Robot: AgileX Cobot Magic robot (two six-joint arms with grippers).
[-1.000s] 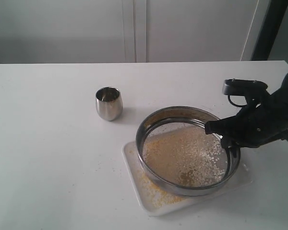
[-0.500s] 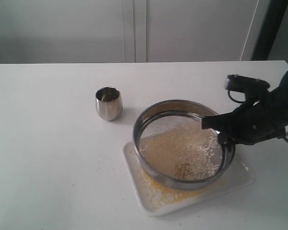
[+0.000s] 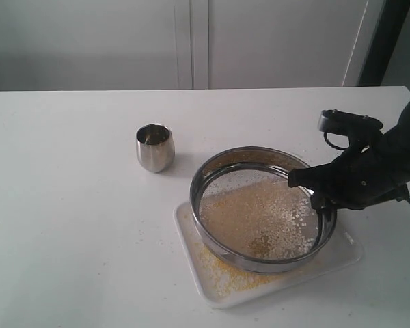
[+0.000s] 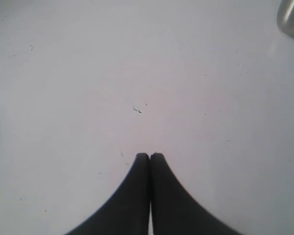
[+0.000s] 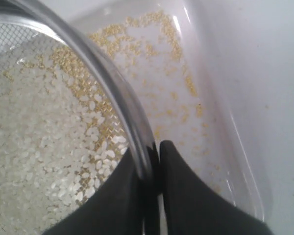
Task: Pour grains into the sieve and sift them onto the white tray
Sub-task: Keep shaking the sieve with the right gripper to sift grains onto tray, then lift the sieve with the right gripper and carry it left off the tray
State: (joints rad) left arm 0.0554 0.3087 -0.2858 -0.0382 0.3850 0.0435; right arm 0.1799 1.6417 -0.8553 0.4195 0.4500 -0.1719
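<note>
Close-up: sieve (image 5: 108, 90) rim in right gripper (image 5: 150, 150)

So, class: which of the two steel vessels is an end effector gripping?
The wide sieve, rim pinched by the right end effector; the small cup stands apart.

Big white table (image 3: 68, 225) fills most of the scene. Far side has pale panels (image 3: 89, 41) with vertical seams, plus a dark post (image 3: 383, 41) far right.
</note>
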